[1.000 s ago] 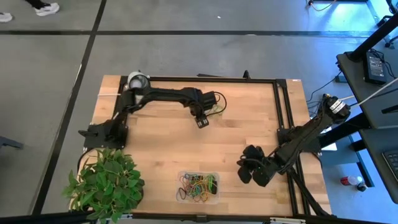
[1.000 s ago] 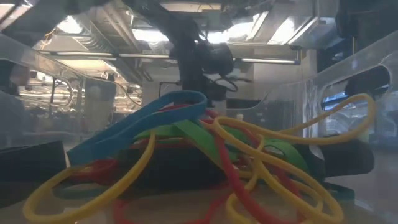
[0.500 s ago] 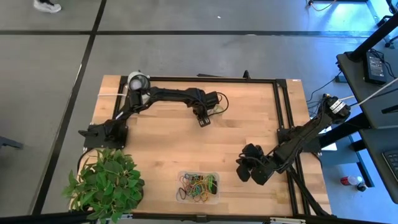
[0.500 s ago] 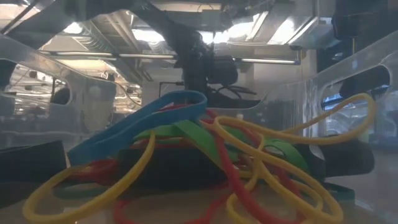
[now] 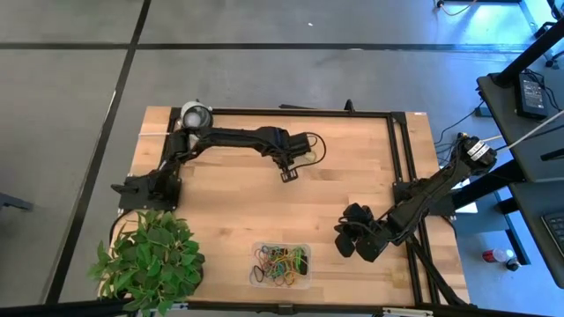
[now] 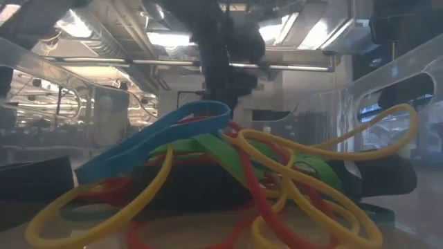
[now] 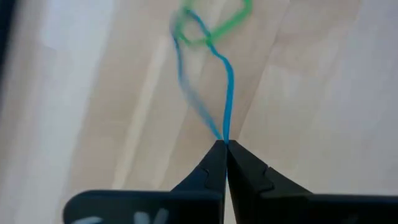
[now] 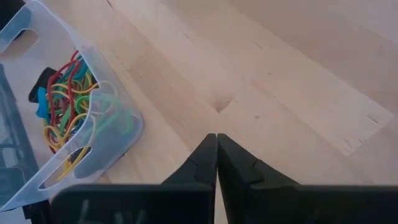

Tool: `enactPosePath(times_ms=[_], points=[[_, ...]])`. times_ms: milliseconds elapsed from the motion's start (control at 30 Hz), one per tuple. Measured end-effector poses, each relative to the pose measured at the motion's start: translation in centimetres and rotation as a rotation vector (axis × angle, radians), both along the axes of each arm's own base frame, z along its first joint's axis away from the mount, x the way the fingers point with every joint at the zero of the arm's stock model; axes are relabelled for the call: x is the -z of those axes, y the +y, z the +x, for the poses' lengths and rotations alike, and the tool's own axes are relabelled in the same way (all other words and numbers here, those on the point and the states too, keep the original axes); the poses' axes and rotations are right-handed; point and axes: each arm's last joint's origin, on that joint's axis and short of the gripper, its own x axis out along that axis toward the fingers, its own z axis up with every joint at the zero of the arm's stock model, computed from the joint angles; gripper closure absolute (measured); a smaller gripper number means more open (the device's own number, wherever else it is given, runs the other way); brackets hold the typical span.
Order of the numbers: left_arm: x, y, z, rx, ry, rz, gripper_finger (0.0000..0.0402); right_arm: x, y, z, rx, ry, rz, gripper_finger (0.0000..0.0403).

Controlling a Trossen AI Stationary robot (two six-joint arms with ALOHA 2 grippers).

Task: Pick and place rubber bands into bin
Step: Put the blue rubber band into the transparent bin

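My left gripper (image 5: 289,174) (image 7: 224,144) is over the far middle of the table, pointing steeply down, shut on a blue rubber band (image 7: 229,87). A green rubber band (image 7: 217,22) is tangled with the blue one's far end. The clear bin (image 5: 307,264) (image 8: 118,134) stands at the near middle, holding a heap of coloured rubber bands (image 5: 280,262) (image 6: 228,166) (image 8: 62,106). My right gripper (image 5: 345,245) (image 8: 216,138) waits shut above bare wood, to the right of the bin. My left gripper pinches one end of the blue band's loop (image 7: 224,134) between its two fingertips, coming from above and pointing steeply down. The band trails away from the tips with the green band caught at its other end. I cannot tell whether that end still lies on the table.
A green potted plant (image 5: 150,260) fills the near left corner. A round white-and-grey object (image 5: 196,114) sits at the far left corner. A black frame rail (image 5: 392,150) runs along the far and right sides. Bare wood lies between my left gripper and the bin.
My left gripper has risen a little over the far middle of the table; in the low view its dark body stands higher than before. The bin, its bands and my right arm have kept still.
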Motion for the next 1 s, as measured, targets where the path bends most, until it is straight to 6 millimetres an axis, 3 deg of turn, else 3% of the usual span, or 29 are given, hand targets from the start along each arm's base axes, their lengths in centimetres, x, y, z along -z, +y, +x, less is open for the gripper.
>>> enactPosePath(times_ms=[367, 500, 800, 1000], points=[[-9.6, -7.2, -3.0, -0.063, -0.228, 0.113, 0.0399, 0.0, 0.1, 0.0, -0.008, -0.003, 0.003, 0.0387], [-11.9, -10.7, -4.2, -0.060, -0.326, 0.071, 0.0399, -0.1, 0.5, -0.2, -0.025, -0.011, 0.014, 0.0387], [-13.1, -21.5, -5.9, 0.107, -0.458, -0.041, 0.0400, -0.7, 2.9, -1.2, -0.116, -0.092, 0.087, 0.0391], [-13.3, -27.6, -8.2, 0.100, -0.552, -0.049, 0.0400, -0.7, 4.2, -2.5, -0.174, -0.103, 0.076, 0.0396]])
